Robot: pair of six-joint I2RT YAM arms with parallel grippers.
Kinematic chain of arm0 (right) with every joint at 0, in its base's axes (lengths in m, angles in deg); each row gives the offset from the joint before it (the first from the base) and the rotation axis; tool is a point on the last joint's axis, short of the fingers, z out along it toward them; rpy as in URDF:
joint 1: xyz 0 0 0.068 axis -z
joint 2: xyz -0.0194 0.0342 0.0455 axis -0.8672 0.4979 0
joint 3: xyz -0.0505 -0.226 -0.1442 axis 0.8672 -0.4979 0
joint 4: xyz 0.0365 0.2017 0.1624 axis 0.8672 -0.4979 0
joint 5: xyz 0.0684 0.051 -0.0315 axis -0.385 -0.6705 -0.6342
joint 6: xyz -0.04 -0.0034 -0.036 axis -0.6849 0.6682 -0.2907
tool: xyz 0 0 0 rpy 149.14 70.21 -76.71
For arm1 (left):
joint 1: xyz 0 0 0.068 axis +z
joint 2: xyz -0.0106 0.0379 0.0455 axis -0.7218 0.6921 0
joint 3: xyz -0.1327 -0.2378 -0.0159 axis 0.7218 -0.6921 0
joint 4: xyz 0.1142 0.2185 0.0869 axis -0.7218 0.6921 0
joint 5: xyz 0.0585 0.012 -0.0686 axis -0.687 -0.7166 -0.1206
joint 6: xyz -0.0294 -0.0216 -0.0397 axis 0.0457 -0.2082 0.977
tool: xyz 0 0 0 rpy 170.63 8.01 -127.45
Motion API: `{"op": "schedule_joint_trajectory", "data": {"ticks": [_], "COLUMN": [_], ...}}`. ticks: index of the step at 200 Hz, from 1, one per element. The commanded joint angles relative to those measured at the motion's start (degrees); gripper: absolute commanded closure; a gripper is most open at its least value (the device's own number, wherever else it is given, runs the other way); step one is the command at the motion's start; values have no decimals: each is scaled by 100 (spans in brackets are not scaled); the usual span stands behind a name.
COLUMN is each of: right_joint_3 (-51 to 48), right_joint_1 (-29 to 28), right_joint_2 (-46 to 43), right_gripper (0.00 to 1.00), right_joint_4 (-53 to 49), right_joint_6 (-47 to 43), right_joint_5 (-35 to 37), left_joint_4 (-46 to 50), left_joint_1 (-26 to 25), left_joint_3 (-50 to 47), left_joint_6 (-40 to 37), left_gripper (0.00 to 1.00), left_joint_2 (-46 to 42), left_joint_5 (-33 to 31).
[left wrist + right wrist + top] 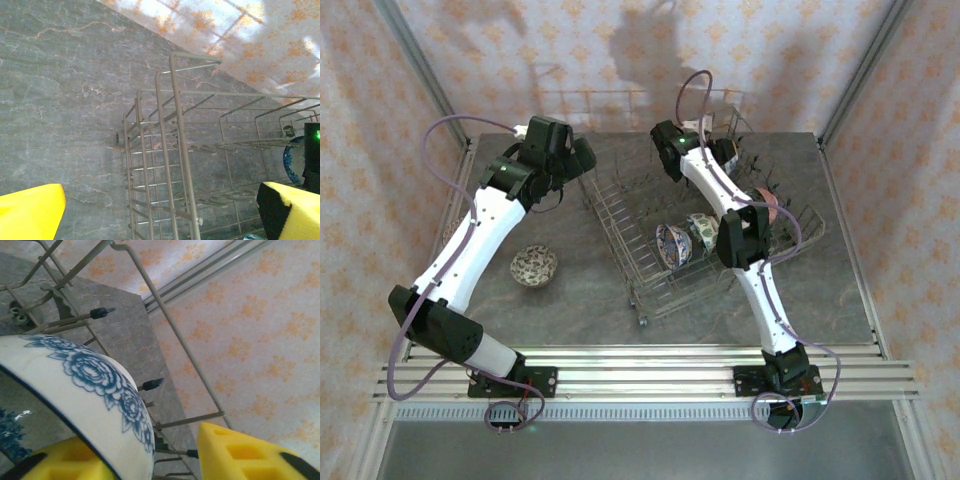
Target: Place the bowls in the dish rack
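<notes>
The grey wire dish rack (620, 215) stands mid-table. Two patterned bowls (670, 245) sit on edge between its tines, and a pinkish bowl (770, 205) stands further right. A white bowl with blue flowers (85, 385) stands on edge among the tines at the rack's far end, also seen as a blue disc (295, 160). My right gripper (150, 452) is open around its rim, the right pad (245, 450) clear of it. A brown patterned bowl (534, 265) lies on the table left of the rack. My left gripper (582, 155) hangs open and empty over the rack's far left corner (175, 57).
The rack's raised wire side (165, 315) and black-tipped tines (152, 384) stand close to the right fingers. Patterned walls close the table (570, 300) at the back and sides. The right arm's black wrist (312, 155) sits at the edge of the left wrist view.
</notes>
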Motion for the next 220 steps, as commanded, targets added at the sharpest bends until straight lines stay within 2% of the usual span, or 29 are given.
{"op": "schedule_joint_trajectory", "data": {"ticks": [1, 13, 68, 99, 141, 183, 220], "right_joint_3": [153, 113, 288, -131, -468, -1556, -2162], "right_joint_1": [-55, -57, -58, -52, -37, -26, -32], "right_joint_2": [-21, -120, -430, -1021, -1572, -2558, -3199], "right_gripper": [45, 40, 20, 14, 8, 2, 2], "right_joint_4": [-162, -191, -325, -148, -157, 346, 332], "right_joint_6": [-74, -123, -204, -256, -170, -241, -206], "right_joint_5": [-515, -833, -1446, -2125, -2277, -3038, -3575], "left_joint_4": [143, 185, 761, 1077, 1977, 2279, 1950], "left_joint_1": [68, 92, 343, 581, 822, 1105, 1507], "left_joint_3": [-130, -154, -44, -204, -636, -1772, -2850], "left_joint_6": [-118, -156, -568, -691, -730, -394, 15], "left_gripper": [1, 1, 1, 1, 1, 1, 1], "left_joint_2": [-208, -213, -223, -426, -692, -1420, -1950], "left_joint_5": [-48, 23, 215, 298, 252, 147, 608]}}
